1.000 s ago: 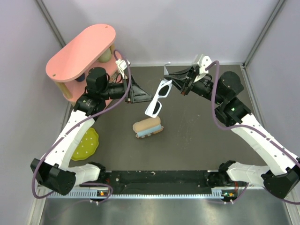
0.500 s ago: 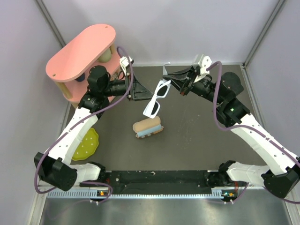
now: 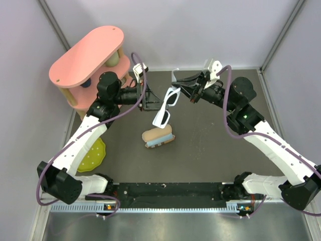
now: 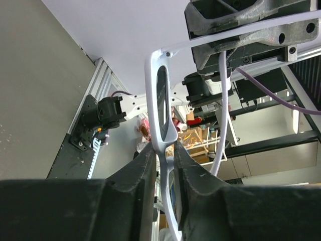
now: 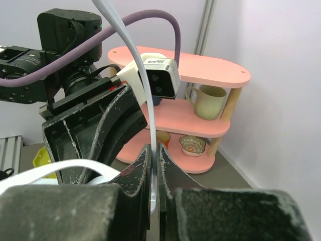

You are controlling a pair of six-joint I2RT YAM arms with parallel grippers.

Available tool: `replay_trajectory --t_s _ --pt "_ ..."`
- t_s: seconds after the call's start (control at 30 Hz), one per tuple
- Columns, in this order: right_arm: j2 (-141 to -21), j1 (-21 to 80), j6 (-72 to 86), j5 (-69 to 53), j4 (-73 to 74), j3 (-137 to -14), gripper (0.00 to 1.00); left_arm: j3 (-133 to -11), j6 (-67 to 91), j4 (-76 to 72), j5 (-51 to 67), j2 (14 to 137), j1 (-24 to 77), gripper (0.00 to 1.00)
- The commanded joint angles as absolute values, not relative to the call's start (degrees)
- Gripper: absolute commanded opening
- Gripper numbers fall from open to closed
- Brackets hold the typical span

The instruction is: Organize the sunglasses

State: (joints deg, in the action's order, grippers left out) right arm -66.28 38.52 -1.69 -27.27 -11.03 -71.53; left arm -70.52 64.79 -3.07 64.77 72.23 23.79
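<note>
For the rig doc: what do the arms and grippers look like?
Left arm and right arm: white links, black joints, a purple cable along each. Left gripper and right gripper: black, wedge-shaped fingers, scuffed grey. White camera box at each wrist.

The sunglasses are showing a white frame; the shelf is showing pink; the plate is showing yellow-green with pale speckles; the case is showing tan and light blue; a cable is showing purple.
</note>
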Motion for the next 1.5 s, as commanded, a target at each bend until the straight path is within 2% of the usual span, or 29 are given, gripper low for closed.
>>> replay_trajectory --t_s 0.0,0.17,0.4,0.47,0.5,0.53,0.63,0.73,0.9,1.0,1.17,1.47 --pt "-66.2 39.1 -1.4 -26.5 -14.2 -71.5 0.0 -69.5 64.9 -5.8 66.6 72.0 24.2 0.19" --pt "-66.4 39.1 -1.0 -26.3 -13.9 -71.4 0.0 -69.1 64.6 -5.8 66.8 72.2 24.2 0.0" --pt "-66.0 39.1 -0.4 -24.9 -12.0 -71.5 0.0 -69.3 63.8 -5.4 65.8 72.3 24.2 0.0" --pt "-65.5 39.1 -0.4 -23.5 -10.6 -71.4 0.13 -69.5 63.8 -5.4 65.6 72.6 24.2 0.0" --pt "-64.8 39.1 0.4 -20.4 -10.3 -71.2 0.23 -69.7 63.6 -5.4 65.5 72.8 24.1 0.0" --pt "-64.3 39.1 1.4 -18.6 -9.8 -70.8 0.38 -69.8 63.6 -5.4 65.5 73.0 24.1 0.0" --pt "-61.4 39.2 1.8 -13.0 -8.5 -69.1 0.61 -70.0 63.8 -5.6 65.7 73.4 24.1 0.0" --pt "-58.1 39.2 1.9 -10.1 -8.2 -67.2 0.69 -70.1 63.7 -5.6 66.0 73.5 24.1 0.0" --pt "-55.2 39.1 1.8 -9.7 -3.7 -67.9 0.7 -70.0 62.8 -5.0 65.4 74.0 24.0 0.0" --pt "-54.0 39.1 2.5 -11.4 -0.2 -69.6 0.66 -70.7 61.6 -4.2 64.7 74.7 23.8 0.0" --pt "-51.6 39.1 4.4 -11.7 -0.2 -70.1 0.65 -75.0 55.2 4.5 62.2 75.6 22.8 0.0" --pt "-52.6 39.1 8.3 -20.9 1.9 -72.2 0.65 -75.7 54.8 6.4 56.4 75.1 20.7 0.0"
